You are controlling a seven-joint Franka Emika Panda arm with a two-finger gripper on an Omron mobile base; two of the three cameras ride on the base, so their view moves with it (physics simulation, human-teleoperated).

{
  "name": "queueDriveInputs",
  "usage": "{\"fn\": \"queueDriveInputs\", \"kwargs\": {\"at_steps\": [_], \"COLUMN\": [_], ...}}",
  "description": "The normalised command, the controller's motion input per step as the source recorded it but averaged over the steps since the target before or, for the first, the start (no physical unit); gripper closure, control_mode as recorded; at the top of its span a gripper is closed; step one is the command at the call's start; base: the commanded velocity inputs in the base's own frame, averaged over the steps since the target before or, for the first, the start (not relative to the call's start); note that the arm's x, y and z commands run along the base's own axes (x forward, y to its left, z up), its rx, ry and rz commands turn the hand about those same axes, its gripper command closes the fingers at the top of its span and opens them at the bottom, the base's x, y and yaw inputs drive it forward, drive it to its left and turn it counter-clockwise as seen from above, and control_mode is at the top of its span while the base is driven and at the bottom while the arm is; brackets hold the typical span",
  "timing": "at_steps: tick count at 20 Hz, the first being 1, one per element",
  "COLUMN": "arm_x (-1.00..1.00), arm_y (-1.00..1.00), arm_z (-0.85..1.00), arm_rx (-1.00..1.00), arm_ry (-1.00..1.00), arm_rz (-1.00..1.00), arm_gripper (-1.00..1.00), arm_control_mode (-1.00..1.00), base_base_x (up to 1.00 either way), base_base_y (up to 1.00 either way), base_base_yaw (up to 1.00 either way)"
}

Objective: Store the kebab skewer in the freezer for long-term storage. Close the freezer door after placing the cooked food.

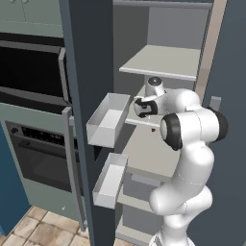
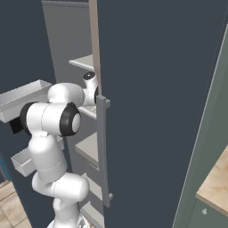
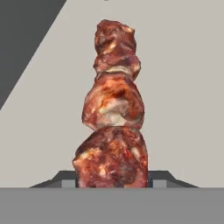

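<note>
Placement step: gripper [image 3: 112, 181], jaws narrowed on the kebab skewer [image 3: 113, 109], over a freezer [image 1: 158, 62] shelf; release, then door closing, should follow.

Kebab skewer [image 3: 112, 118] over freezer [image 1: 158, 62] shelf, between end effector [image 3: 112, 178] fingertips.

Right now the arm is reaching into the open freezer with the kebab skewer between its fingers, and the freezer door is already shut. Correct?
Not quite. The freezer door is not shut: the left base view shows it swung wide open, its white inner bins facing the shelves. The rest holds: the gripper is closed on the kebab skewer inside the freezer, as the hand view shows.
</note>
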Motion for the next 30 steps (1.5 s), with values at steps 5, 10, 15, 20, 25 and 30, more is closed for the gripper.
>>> {"fn": "queueDriveInputs", "kwargs": {"at_steps": [5,10,15,20,25,30], "arm_x": [0.02,0.00,-0.04,-0.49,-0.70,-0.59], "arm_y": [0.00,0.00,0.00,0.03,0.12,0.18], "arm_z": [0.00,0.00,0.00,0.00,0.14,0.11], "arm_rx": [0.00,0.00,0.00,0.00,0.00,0.00], "arm_ry": [0.00,0.00,0.00,0.00,-0.01,0.00], "arm_rz": [0.00,0.00,0.00,-0.02,-0.01,0.00], "arm_gripper": [-1.00,-1.00,-1.00,-1.00,-1.00,-1.00], "arm_control_mode": [-1.00,-1.00,-1.00,-1.00,-1.00,-1.00], "base_base_x": [0.00,0.00,0.00,0.00,0.00,0.00], "base_base_y": [0.00,0.00,0.00,0.00,0.00,0.00], "base_base_yaw": [0.00,0.00,0.00,0.00,0.00,0.00]}}
